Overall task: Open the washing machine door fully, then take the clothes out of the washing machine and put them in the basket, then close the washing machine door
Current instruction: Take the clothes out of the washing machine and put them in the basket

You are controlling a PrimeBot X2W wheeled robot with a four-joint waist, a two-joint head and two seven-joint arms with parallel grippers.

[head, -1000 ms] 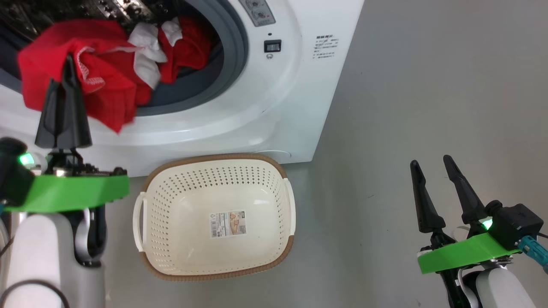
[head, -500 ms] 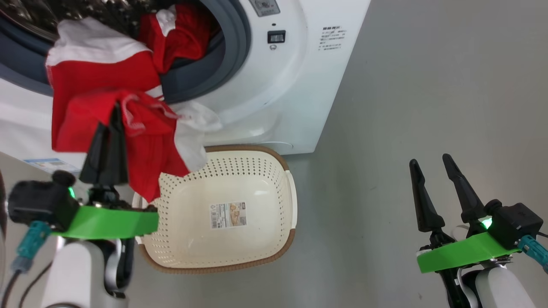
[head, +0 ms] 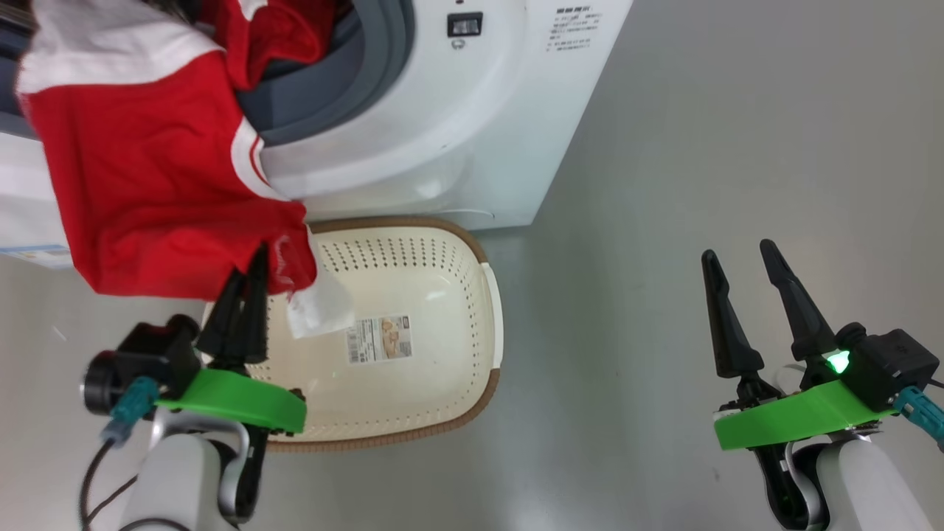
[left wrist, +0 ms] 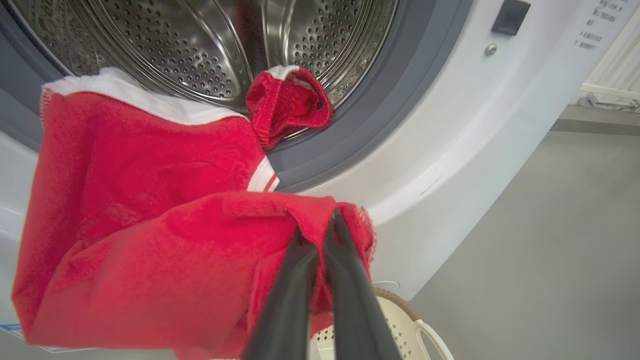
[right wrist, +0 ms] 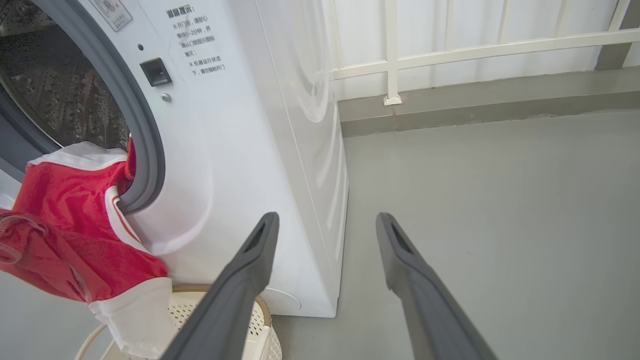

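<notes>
We see grey floor (head: 664,147) and a white railing (right wrist: 450,45) beyond the washing machine (head: 442,147). Our left hand (head: 251,265) pinches the clothes (head: 147,184), draped from the drum (left wrist: 200,50) over the basket (head: 428,383); our right hand (head: 737,251) gapes wide, empty.

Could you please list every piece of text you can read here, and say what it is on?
"温馨提示": heads the printed notice on the washing machine; lines below too small.
Sticker in the basket: too small.
Blue label on the machine's lower front: blurred.
</notes>
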